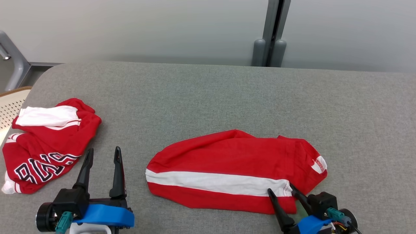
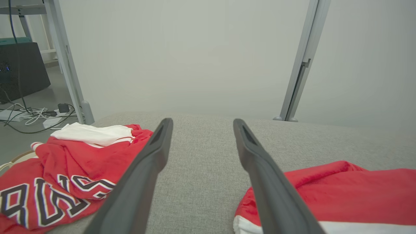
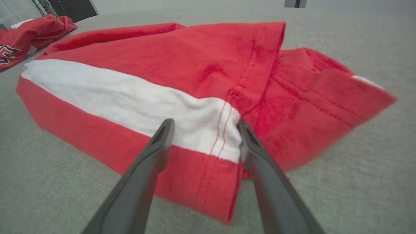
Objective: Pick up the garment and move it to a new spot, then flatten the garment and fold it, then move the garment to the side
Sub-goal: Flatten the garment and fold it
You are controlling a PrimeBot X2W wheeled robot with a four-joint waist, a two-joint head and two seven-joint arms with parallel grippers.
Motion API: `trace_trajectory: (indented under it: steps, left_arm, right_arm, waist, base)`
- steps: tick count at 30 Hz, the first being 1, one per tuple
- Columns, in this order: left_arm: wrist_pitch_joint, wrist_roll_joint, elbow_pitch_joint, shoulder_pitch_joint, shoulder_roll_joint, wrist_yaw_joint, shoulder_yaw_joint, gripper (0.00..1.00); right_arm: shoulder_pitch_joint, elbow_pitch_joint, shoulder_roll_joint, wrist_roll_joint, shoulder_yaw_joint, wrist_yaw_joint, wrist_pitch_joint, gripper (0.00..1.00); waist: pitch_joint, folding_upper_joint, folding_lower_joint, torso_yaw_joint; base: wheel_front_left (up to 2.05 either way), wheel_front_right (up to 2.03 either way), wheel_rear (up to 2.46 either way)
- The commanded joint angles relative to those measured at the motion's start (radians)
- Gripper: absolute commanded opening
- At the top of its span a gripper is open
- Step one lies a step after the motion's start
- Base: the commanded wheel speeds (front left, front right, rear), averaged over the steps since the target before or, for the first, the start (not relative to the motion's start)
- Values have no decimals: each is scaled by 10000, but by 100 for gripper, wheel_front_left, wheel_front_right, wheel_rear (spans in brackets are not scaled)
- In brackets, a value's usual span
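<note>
A red garment (image 1: 234,165) with a white stripe lies folded in a long shape on the grey table, near its front middle. My right gripper (image 1: 281,189) is open, its fingertips spread over the garment's near right corner where the stripe ends (image 3: 208,130); nothing is pinched. My left gripper (image 1: 103,152) stands open over bare table, between this garment and a second one. In the left wrist view the left gripper (image 2: 201,122) points at the far wall, the red garment (image 2: 341,191) to its right.
A second red garment (image 1: 48,146) with white panels and black lettering lies bunched at the table's left edge. The grey table (image 1: 227,94) runs far back to a pale wall with a grey post (image 1: 273,35). A perforated beige chair (image 1: 9,104) stands left.
</note>
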Motion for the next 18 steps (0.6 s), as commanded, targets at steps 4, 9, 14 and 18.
trace_trajectory:
  steps: [4,9,14,18]
  left_arm:
    - [-26,-65,26,-123,-19,18,-90,100]
    - [-26,-91,68,-173,-18,45,-196,100]
    - [-26,-129,123,-203,-17,68,-322,100]
    - [-26,-176,135,-237,-17,93,-385,100]
  right_arm:
    - [-205,-47,17,192,169,1,-38,100]
    - [-354,-13,64,454,428,1,-38,100]
    - [-448,271,-24,704,558,1,-38,100]
    - [-466,246,-44,880,625,1,-38,100]
  waist:
    - [35,0,0,29]
    - [105,0,0,47]
    - [151,0,0,85]
    - [178,0,0,104]
  base:
    - [0,0,0]
    - [0,0,0]
    - [0,0,0]
    - [0,0,0]
